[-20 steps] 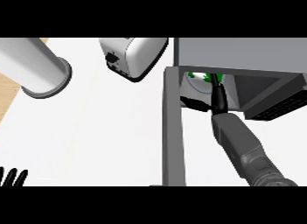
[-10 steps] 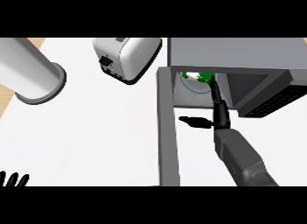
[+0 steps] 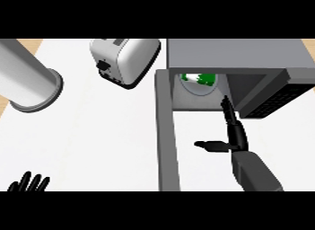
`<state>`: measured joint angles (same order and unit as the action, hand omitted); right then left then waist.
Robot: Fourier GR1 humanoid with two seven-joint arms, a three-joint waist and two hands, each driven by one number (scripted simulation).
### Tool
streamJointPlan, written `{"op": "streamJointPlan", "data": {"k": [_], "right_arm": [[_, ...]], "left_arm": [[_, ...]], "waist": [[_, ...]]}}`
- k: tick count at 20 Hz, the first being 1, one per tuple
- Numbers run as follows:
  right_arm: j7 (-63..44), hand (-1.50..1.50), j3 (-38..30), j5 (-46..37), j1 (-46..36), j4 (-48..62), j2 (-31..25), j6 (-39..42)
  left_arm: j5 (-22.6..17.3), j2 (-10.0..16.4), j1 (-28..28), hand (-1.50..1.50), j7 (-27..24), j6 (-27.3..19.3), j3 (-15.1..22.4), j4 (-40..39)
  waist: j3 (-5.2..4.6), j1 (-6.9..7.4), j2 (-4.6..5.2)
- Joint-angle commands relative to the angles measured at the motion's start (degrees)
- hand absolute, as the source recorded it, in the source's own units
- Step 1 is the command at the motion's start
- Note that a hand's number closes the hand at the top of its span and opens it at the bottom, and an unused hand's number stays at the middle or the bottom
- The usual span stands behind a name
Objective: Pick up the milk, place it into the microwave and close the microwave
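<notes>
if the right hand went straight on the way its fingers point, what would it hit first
The right hand points into the open microwave. The first thing in line looks like the milk inside, though depth is unclear and the hand might pass just right of it.

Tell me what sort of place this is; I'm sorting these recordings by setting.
Most likely a kitchen counter: a toaster stands on the white countertop beside a microwave with its door swung open.
</notes>
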<state>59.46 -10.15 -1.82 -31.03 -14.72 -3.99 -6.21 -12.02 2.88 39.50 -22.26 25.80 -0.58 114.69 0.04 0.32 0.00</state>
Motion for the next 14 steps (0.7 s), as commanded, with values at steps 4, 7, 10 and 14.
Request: {"op": "streamJointPlan", "data": {"k": [4, 7, 10, 14], "right_arm": [[2.80, -1.50, 1.87, 0.95, 12.50, -11.14, -1.01, 3.03], [0.76, 1.50, 1.06, 2.39, 13.37, -14.56, -4.94, 6.42], [0.36, 1.50, 1.71, 3.45, 20.02, -22.02, -5.23, 6.96], [-1.78, -1.50, 0.02, 5.12, 23.49, -22.52, -11.06, 11.23]], "left_arm": [[2.01, -0.62, -1.86, -1.50, -2.47, 2.01, 1.27, -6.24], [3.69, -0.38, -7.12, -1.50, 4.02, 1.35, 5.42, -4.60], [5.89, 2.07, -5.87, -1.50, 3.18, 3.89, 6.11, -4.88], [14.31, 0.66, -8.81, 1.50, 4.11, 1.47, 11.58, -6.02]], "waist": [[-0.14, -1.15, -0.44], [-0.08, -1.27, -0.23], [-0.13, -1.49, -0.40], [-0.05, -0.82, -0.15]]}}
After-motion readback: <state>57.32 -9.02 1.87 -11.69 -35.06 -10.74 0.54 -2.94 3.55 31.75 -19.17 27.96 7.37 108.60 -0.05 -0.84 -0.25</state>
